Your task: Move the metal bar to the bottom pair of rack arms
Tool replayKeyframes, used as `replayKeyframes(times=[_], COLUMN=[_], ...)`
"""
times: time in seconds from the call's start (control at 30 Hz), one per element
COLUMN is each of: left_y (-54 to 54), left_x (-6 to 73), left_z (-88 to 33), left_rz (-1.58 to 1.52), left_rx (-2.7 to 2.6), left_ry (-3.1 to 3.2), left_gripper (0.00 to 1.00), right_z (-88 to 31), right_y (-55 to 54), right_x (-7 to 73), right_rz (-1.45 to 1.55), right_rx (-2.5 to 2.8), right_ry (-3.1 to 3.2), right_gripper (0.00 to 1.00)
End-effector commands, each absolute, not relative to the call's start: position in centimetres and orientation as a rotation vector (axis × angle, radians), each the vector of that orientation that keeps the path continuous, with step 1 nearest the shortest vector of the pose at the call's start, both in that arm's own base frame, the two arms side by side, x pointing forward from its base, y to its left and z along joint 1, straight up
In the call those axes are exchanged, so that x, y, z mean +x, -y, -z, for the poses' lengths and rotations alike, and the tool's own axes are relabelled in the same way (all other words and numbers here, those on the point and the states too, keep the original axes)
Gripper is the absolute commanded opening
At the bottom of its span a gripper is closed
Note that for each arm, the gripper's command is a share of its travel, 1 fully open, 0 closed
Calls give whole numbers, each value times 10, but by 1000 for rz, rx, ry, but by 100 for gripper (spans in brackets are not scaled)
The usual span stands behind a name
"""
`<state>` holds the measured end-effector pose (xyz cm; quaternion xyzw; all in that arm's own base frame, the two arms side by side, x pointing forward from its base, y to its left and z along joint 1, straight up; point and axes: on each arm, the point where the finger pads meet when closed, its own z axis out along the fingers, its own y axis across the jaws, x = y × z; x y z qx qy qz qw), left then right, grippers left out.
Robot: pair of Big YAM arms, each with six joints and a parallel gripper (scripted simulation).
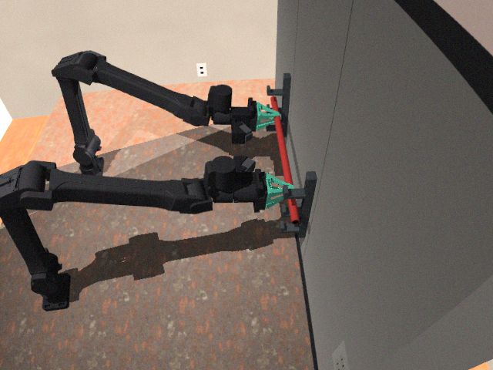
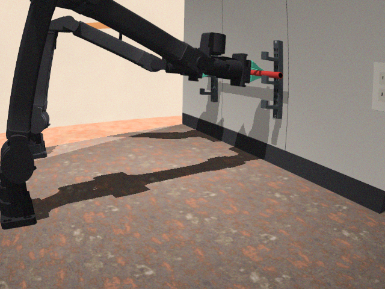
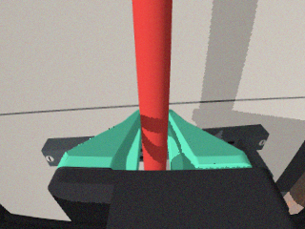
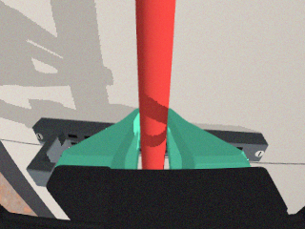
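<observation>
Bar in both pincers, bottom arms still waiting!

Behind the pincers stands the wall [image 1: 397, 159] [image 2: 329, 118] [image 3: 62, 57] [image 4: 238, 62], bearing the rack [image 1: 310, 179] [image 2: 278, 62] [image 3: 259, 135] [image 4: 254, 143]. The bar [image 1: 283, 151] [image 2: 272, 74] [image 3: 153, 57] [image 4: 155, 57], red, smooth, straight and hollow at the end, spans both grips and pokes out past each. The left pincer [image 1: 277, 114] [image 2: 204, 75] [image 3: 154, 116] is closed on it; so is the right pincer [image 1: 292, 186] [image 2: 260, 71] [image 4: 153, 114]. Below them wait the bottom arms [image 1: 290, 227] [image 2: 269, 105]. The grasp looks done; lowering, settling, release and backing away remain. Whether it touches the middle arms, I can't tell.
</observation>
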<state>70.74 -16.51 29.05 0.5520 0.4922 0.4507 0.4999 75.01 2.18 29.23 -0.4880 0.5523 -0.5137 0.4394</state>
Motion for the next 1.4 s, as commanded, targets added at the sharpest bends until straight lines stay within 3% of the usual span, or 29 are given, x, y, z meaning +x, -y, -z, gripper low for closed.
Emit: replayKeyframes(times=[0.0,1.37], left_y=[165,148], left_x=[718,721], left_z=[-378,-362], left_rz=[-1152,-1152], left_rx=[1222,1222], left_ry=[-1111,-1111], left_gripper=[0,0], right_z=[-379,-361], right_y=[-5,-26], right_x=[759,764], right_rz=[1344,1344], right_rx=[-1089,-1089], right_ry=[-1295,-1295], right_gripper=[0,0])
